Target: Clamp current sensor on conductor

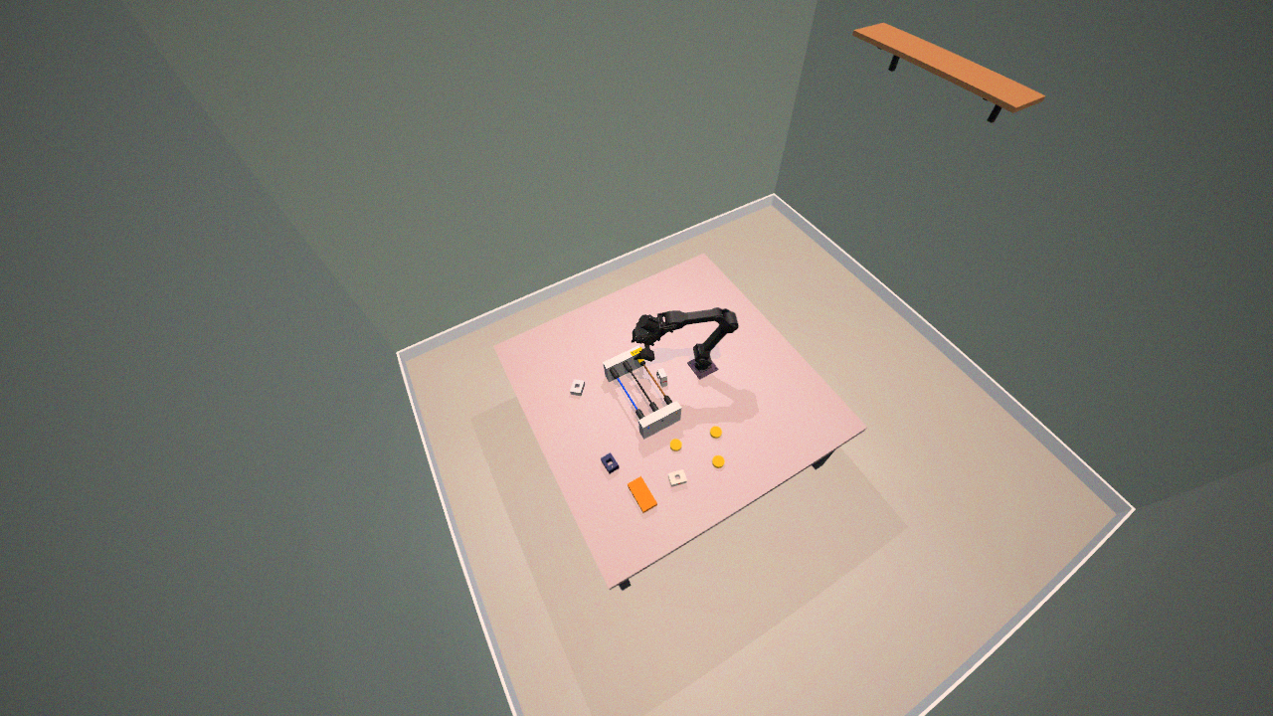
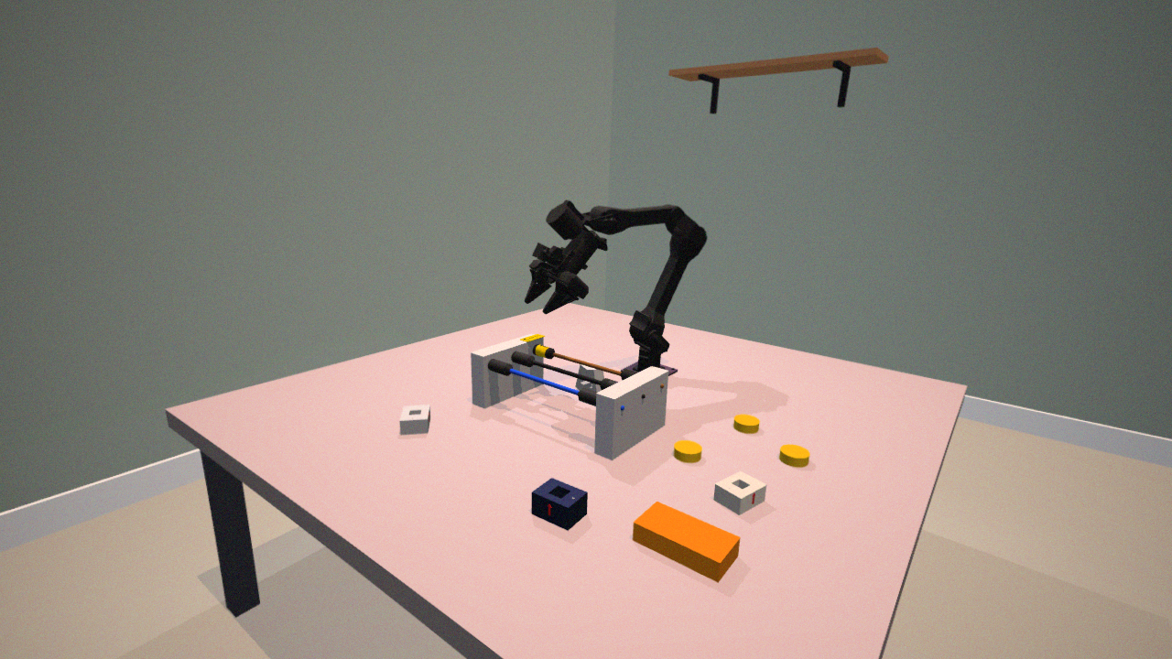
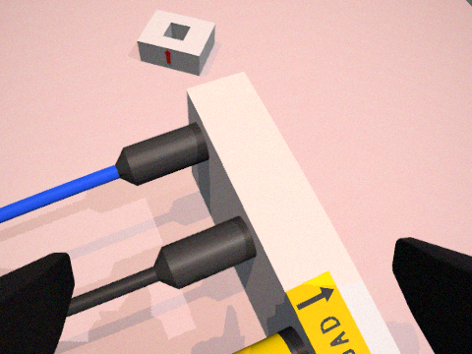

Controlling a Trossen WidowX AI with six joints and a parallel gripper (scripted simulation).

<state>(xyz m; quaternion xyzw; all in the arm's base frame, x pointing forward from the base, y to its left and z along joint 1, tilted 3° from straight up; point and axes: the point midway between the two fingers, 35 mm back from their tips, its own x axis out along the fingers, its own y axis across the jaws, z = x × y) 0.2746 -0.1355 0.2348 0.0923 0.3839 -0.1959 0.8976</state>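
Note:
The open split-core sensor is a small pale grey piece standing behind the conductors, near the arm's base; its arrow cannot be made out. The copper-coloured LOAD conductor has a yellow sleeve at its far end. The yellow LOAD marker lies on top of the far end block. Its arrow points outward, away from the conductors. My gripper is open and empty, above the far end block, tilted downward. The sensor is outside the wrist view.
A black conductor and a blue conductor run beside the LOAD one to the near block. White closed blocks, a navy one, an orange bar and yellow discs lie around.

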